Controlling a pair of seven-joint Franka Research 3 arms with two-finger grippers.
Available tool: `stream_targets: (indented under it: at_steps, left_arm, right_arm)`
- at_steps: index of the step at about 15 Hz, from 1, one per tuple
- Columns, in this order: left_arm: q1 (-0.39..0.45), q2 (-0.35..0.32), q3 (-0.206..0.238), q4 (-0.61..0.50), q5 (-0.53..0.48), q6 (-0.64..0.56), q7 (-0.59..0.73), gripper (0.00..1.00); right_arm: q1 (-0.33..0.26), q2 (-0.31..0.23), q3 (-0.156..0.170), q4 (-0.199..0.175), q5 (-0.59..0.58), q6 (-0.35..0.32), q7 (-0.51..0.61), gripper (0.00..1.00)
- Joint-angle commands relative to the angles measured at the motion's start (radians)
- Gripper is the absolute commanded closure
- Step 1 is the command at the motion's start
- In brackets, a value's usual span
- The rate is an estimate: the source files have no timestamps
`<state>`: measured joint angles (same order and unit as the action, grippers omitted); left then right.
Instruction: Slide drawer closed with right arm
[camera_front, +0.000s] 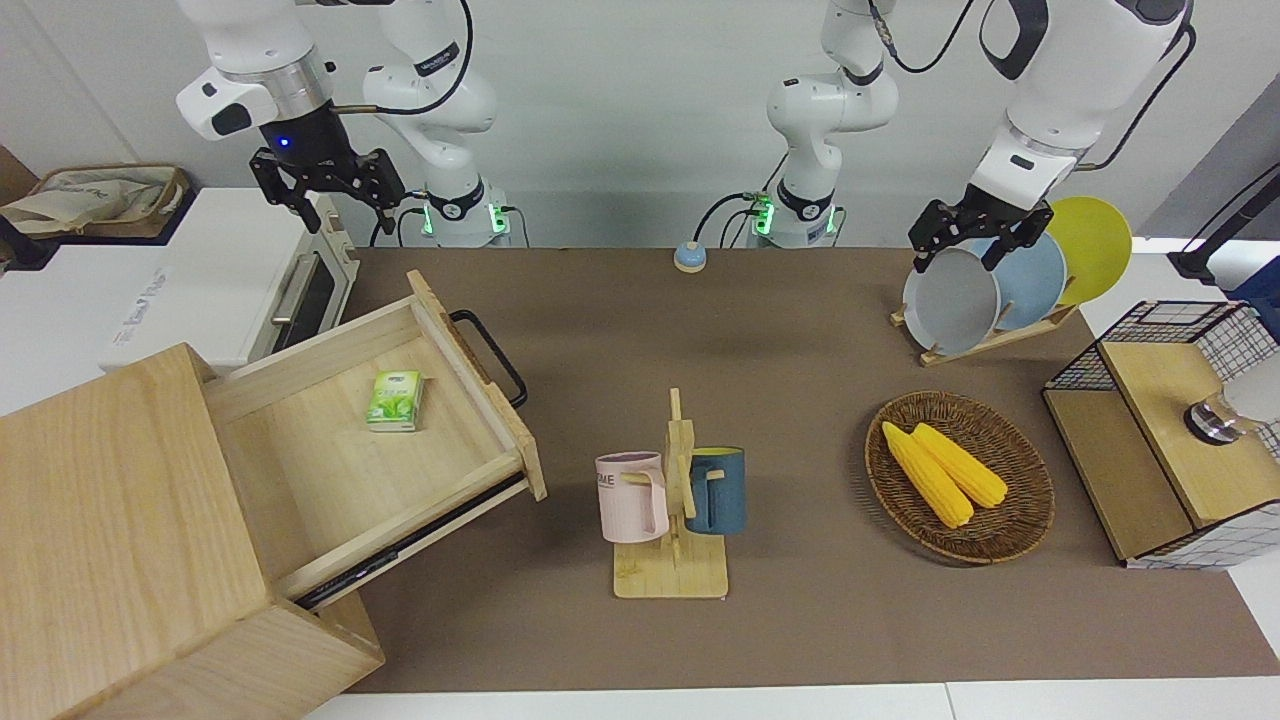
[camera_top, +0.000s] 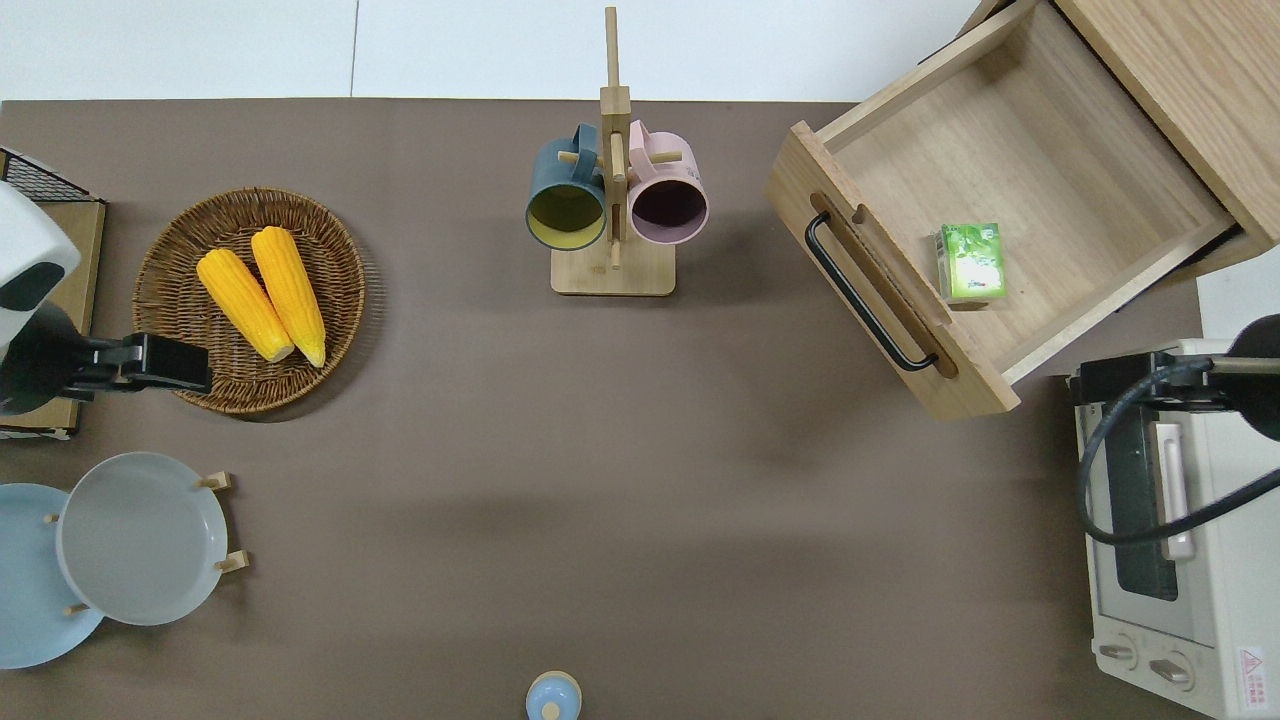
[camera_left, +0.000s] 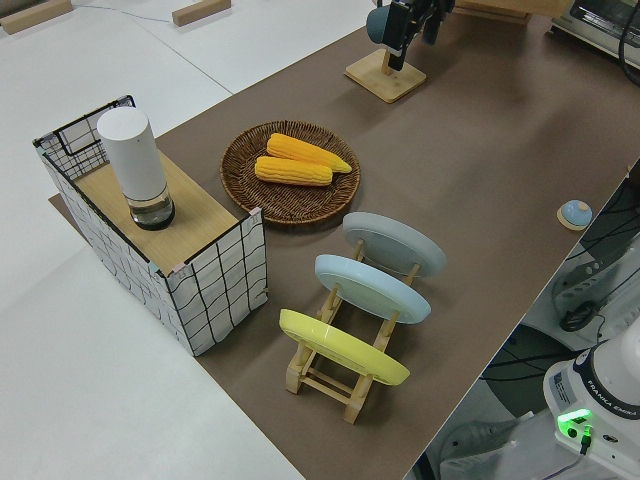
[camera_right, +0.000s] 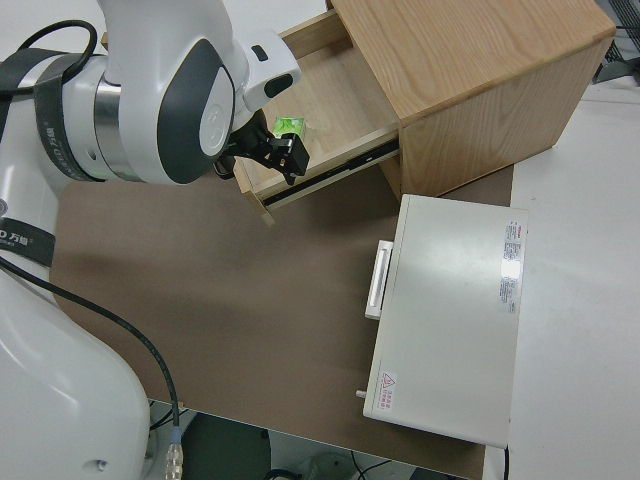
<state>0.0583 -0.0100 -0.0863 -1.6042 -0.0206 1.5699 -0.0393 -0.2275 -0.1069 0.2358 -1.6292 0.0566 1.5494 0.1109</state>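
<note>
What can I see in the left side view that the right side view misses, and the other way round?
Only the left side view shows the corn basket, the plate rack and the mesh cabinet. Only the right side view shows the open drawer with a green packet inside, the whole toaster oven and the right end effector. Both show the brown table.

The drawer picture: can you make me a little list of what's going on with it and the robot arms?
drawer: wide pale-wood drawer with black bar handle, pulled open
inside: small green packet
right end effector: open, over the white toaster oven, not touching the drawer
left arm: parked
closing: not yet done
</note>
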Motion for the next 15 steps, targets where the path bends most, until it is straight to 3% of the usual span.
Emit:
stream_targets:
  at_steps: [1, 8, 10, 15]
  left_arm:
    - [-0.006, -0.010, 0.005, -0.005, 0.011, -0.013, 0.007, 0.00]
    - [-0.005, -0.010, 0.005, -0.005, 0.011, -0.011, 0.007, 0.00]
    - [-0.005, -0.010, 0.005, -0.005, 0.011, -0.011, 0.007, 0.00]
    - [-0.005, -0.010, 0.005, -0.005, 0.011, -0.013, 0.007, 0.00]
  right_arm:
    - [-0.004, 0.010, 0.007, 0.026, 0.002, 0.001, -0.010, 0.017]
    - [-0.004, 0.010, 0.017, 0.026, 0.009, -0.005, -0.005, 0.048]
    - [-0.004, 0.010, 0.020, 0.026, 0.009, -0.005, -0.004, 0.167]
    - [-0.001, 0.009, 0.031, 0.026, 0.003, -0.006, 0.084, 0.679]
